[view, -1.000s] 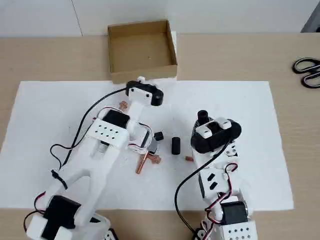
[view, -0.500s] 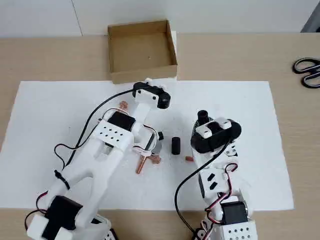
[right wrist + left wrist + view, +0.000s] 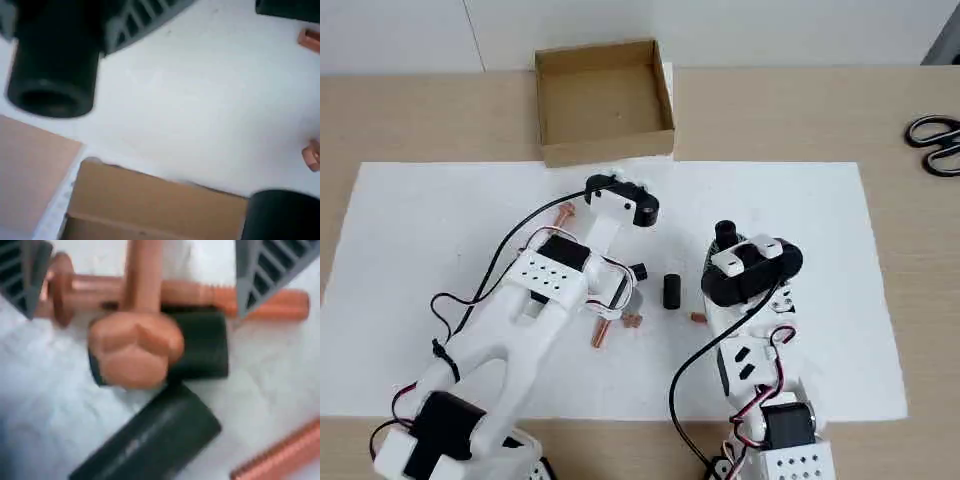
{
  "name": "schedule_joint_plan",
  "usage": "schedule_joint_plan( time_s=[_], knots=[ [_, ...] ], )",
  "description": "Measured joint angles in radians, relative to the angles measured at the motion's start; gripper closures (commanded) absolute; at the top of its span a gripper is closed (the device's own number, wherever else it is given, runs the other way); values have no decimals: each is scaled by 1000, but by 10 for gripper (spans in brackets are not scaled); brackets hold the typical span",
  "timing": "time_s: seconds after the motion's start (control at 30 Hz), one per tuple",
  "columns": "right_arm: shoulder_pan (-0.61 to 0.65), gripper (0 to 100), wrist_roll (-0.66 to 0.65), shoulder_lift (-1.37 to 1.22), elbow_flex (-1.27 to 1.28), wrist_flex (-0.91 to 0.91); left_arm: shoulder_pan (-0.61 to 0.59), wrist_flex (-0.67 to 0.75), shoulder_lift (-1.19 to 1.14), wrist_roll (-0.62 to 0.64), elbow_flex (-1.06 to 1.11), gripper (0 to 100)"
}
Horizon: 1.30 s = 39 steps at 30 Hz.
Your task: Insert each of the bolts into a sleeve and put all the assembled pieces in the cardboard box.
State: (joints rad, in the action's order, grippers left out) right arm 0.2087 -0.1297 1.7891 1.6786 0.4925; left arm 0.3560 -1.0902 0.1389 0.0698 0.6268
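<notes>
My left gripper (image 3: 140, 270) is open low over a small heap on the white paper, its grey fingers (image 3: 265, 270) apart on either side. Under it lie two crossed copper bolts (image 3: 135, 340) on top of a black sleeve (image 3: 202, 347), with a second sleeve (image 3: 150, 440) and another bolt (image 3: 280, 455) close by. In the high view this gripper (image 3: 617, 298) hangs over the bolts (image 3: 602, 334). My right gripper (image 3: 727, 240) is shut on a black sleeve (image 3: 52, 70), held above the paper. The cardboard box (image 3: 605, 98) stands open at the back.
A loose sleeve (image 3: 672, 290) stands between the arms, with a bolt piece (image 3: 698, 317) near it. Another bolt (image 3: 565, 210) lies behind the left arm. Scissors (image 3: 935, 140) rest at the table's far right. White paper (image 3: 410, 250) covers the work area.
The left arm has swung its wrist toward the middle and lowered its gripper over the bolts, which have shifted a little. The right arm has kept still with its sleeve.
</notes>
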Motion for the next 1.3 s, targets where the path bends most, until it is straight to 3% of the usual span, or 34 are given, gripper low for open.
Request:
schedule_joint_plan(
  time_s=[0.3, 0.67, 1.03, 1.3],
  knots=[
    [0, 993, 0, 0, 0, 0, 5, 15, -94, 2, -21, 758],
    [0, 993, 0, 0, 0, 0, 17, 11, -221, 38, -109, 998],
    [-3, 993, 0, 0, -5, 0, 2, 2, -227, 71, -201, 994],
    [-2, 993, 0, 0, -5, 0, 5, -178, -227, 75, -341, 994]
  ],
)
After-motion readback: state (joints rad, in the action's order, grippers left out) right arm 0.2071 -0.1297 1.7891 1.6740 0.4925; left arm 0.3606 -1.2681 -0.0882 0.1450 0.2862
